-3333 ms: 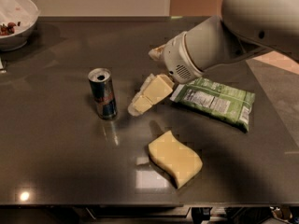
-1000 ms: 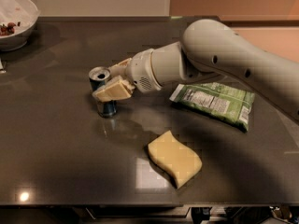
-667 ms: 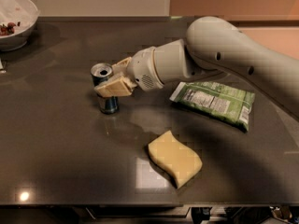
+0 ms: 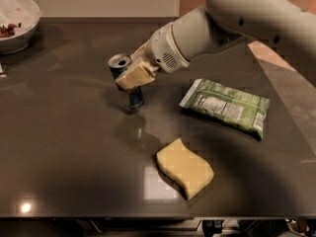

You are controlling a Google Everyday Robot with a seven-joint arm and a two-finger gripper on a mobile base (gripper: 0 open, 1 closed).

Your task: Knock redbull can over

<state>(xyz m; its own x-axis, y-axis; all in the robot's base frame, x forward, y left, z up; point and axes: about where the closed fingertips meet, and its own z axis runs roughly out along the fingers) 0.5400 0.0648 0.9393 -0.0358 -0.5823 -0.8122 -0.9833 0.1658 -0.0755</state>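
Our gripper pressed against the redbull can.
The can stands slightly tilted on the table; our clench we cannot tell.

**Op 1:** Where do I have the arm right now?

**Op 2:** On my screen the thick, rounded white arm comes in from the upper right and slopes down to the left.

**Op 1:** And the wrist?

**Op 2:** I see the white cylindrical wrist, with its small vent grille, pointing down-left. The cream-coloured gripper sits at its tip, low above the dark grey tabletop, left of centre.
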